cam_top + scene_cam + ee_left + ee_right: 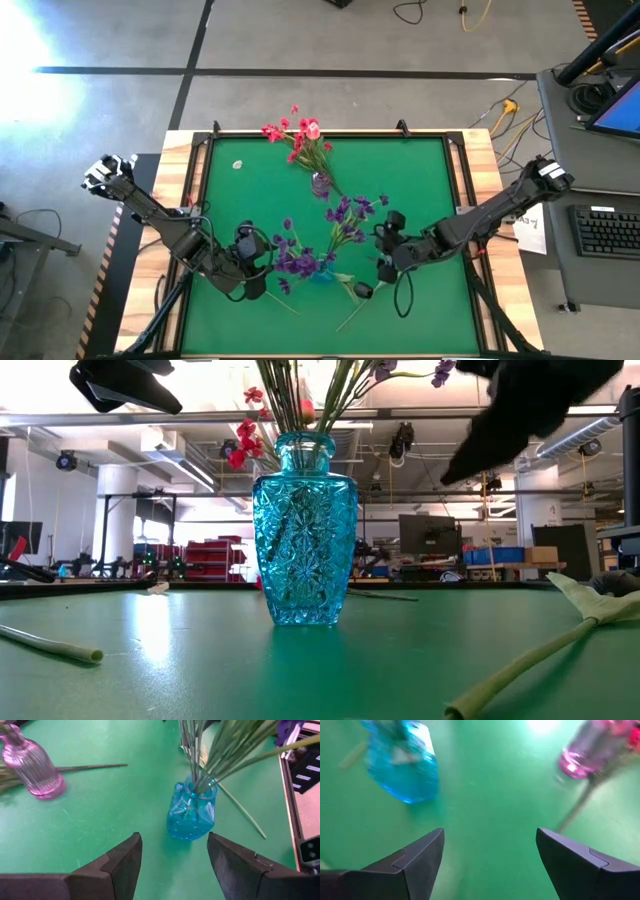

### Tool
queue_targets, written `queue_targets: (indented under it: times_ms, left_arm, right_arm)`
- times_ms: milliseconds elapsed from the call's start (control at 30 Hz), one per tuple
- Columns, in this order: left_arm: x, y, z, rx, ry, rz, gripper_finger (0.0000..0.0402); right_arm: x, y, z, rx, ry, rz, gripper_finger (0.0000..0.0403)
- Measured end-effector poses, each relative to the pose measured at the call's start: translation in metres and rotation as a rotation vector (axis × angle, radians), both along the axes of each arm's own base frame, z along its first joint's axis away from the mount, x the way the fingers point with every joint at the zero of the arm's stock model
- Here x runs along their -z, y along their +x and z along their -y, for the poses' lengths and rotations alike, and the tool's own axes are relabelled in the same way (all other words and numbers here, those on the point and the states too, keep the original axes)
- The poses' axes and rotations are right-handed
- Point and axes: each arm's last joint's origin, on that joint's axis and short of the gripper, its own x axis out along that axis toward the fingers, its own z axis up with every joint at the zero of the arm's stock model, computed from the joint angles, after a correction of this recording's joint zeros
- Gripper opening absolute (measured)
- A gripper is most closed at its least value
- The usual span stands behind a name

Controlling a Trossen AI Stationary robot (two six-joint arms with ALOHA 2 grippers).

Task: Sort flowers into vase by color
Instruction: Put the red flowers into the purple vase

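Observation:
A blue glass vase (322, 272) (303, 530) stands mid-table, and purple sprays (345, 215) stick up out of its neck. Farther back, a pink glass vase (320, 183) (35, 767) holds red blooms (295, 135). A dark-budded stem (560, 640) (352, 292) lies flat on the cloth to the right of the blue vase. Another loose stem (50, 645) lies to its left. My left gripper (256, 270) (172, 850) hovers open just left of the blue vase. My right gripper (384, 252) (490, 845) hovers open to its right. Neither touches anything.
A thin stem (90, 767) lies beside the pink vase. A small white scrap (238, 165) sits near the far left corner. A wooden rim (180, 160) borders the green cloth. Bare cloth shows at the far right (420, 170) and along the near edge (300, 330).

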Motion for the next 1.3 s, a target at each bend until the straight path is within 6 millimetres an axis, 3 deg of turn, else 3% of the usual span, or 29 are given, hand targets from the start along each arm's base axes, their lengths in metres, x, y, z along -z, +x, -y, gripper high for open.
queue_targets:
  times_ms: [267, 567, 733, 1000, 1300]
  left_arm:
    - [0.000, 0.000, 0.000, 0.003, 0.030, 0.004, 0.0213]
    - [-0.001, 0.000, -0.001, -0.022, 0.054, 0.020, 0.0213]
    - [-0.001, 0.000, -0.002, -0.029, 0.069, 0.025, 0.0213]
    - [-0.001, 0.000, -0.002, -0.036, 0.098, 0.032, 0.0213]
    - [-0.001, 0.000, -0.003, -0.036, 0.104, 0.024, 0.0213]
  right_arm:
    - [0.029, -0.004, 0.023, 0.140, 0.030, 0.033, 0.0297]
    - [0.051, -0.003, 0.065, 0.238, 0.130, 0.078, 0.0294]
    - [0.049, 0.002, 0.094, 0.328, 0.129, 0.118, 0.0287]
    - [0.040, 0.008, 0.136, 0.310, 0.178, 0.211, 0.0272]
    - [0.043, 0.004, 0.151, 0.322, 0.116, 0.245, 0.0255]
